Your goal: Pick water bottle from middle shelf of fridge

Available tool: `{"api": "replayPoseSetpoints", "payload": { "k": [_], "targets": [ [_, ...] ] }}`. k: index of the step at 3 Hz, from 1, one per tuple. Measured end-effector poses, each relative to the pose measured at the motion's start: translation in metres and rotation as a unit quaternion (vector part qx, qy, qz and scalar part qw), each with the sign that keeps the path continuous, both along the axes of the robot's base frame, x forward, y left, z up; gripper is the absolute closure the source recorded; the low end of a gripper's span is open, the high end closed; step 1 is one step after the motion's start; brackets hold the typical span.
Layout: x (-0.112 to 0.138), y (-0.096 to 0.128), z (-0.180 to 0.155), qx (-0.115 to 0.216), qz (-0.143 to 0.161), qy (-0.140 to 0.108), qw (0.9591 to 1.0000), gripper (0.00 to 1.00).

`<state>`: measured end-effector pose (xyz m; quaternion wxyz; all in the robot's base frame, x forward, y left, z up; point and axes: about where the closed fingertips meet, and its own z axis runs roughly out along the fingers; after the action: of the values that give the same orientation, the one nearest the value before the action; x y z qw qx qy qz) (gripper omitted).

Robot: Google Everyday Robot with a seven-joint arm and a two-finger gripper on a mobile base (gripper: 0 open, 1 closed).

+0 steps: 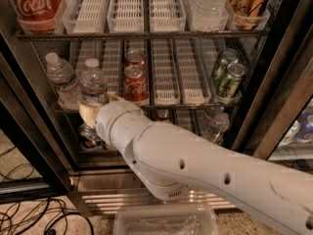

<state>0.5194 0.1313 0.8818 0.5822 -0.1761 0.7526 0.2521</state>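
single close view, high behind the arm, facing down into the fridge, gripper at middle shelf

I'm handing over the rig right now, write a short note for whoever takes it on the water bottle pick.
Tool: inside the fridge, at the foot of the water bottle, front left of the middle shelf. A hold on the bottle is in place.
Things: the water bottle is upright in the gripper, with a second bottle to its left and cola cans to its right.
Done: the reach to the bottle and the grip on it.
Left: draw it out past the neighbours.
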Motion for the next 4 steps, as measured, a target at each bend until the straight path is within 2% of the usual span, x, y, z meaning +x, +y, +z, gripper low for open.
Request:
{"api": "replayPoseSetpoints", "payload": {
  "k": [3,4],
  "targets": [
    [0.000,-0.007,-0.007,0.000,-0.001,0.002,1.0000,1.00],
    [0.008,-0.025,-0.004,-0.004,-0.016,-0.004,0.9999,1.00]
  ]
}}
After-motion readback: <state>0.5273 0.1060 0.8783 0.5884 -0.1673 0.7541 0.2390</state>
